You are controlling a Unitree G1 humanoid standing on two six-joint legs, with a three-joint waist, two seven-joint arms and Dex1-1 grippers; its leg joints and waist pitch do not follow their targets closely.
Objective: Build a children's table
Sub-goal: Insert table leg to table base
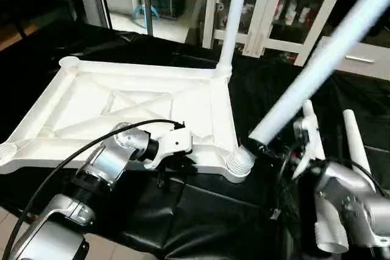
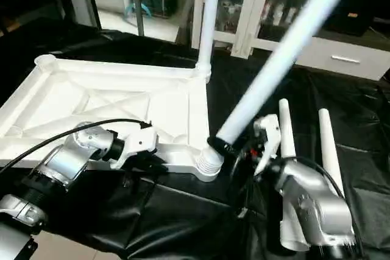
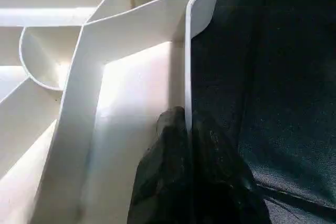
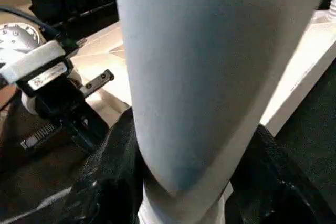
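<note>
Top (image 1: pixel 91 108) lies ribs-up on black surface (image 1: pixel 201 223). Left gripper (image 3: pixel 186 129) jaws clamped on its near rim. Right gripper (image 2: pixel 234 150) jaws grip tilted leg (image 1: pixel 317 65) at near-right socket (image 1: pixel 239 164).

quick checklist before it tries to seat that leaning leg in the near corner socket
1. Left claw clamped on the tabletop rim to steady it: ok, its fingers pinch the near rim wall.
2. Right claw holding the leaning leg near its lower end: ok.
3. Leg upright over the near corner socket: not ok, it tilts well away to the right.
4. Leg end entered in the socket: cannot tell, the claw hides the joint.
5. Far corner leg standing in its socket: ok, it looks upright.
6. Two spare legs lying on the black cover, to hand: ok.
</note>
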